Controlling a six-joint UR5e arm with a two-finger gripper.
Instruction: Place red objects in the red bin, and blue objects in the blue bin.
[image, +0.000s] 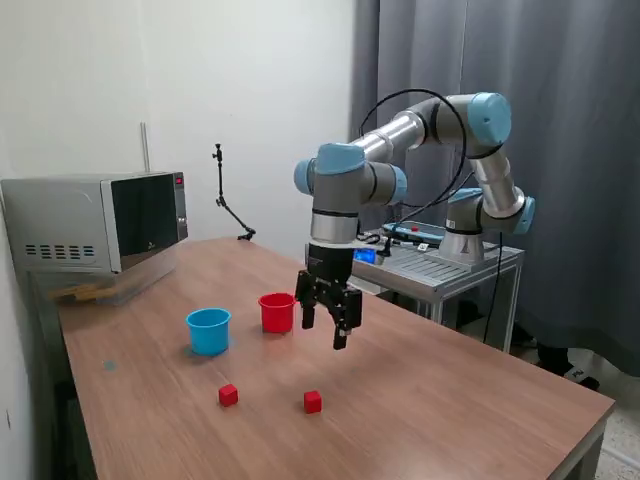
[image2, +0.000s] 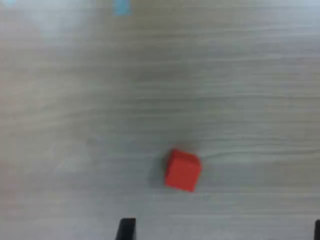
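Note:
Two small red cubes lie on the wooden table: one (image: 313, 402) near the front and another (image: 229, 395) to the exterior view's left of it. The wrist view shows one red cube (image2: 182, 170) on the wood between my fingertips (image2: 126, 229). My gripper (image: 328, 322) hangs open and empty above the table, higher than and behind the cubes. The red cup (image: 277, 312) stands just to the exterior view's left of the gripper, and the light blue cup (image: 208, 330) stands further left. No dark blue cubes are in view.
A microwave (image: 100, 220) sits at the table's far left corner. A metal stand (image: 440, 265) carries the arm's base behind the table. A small black tripod arm (image: 228, 205) stands at the back. The table's front edge (image: 560, 440) is at the right.

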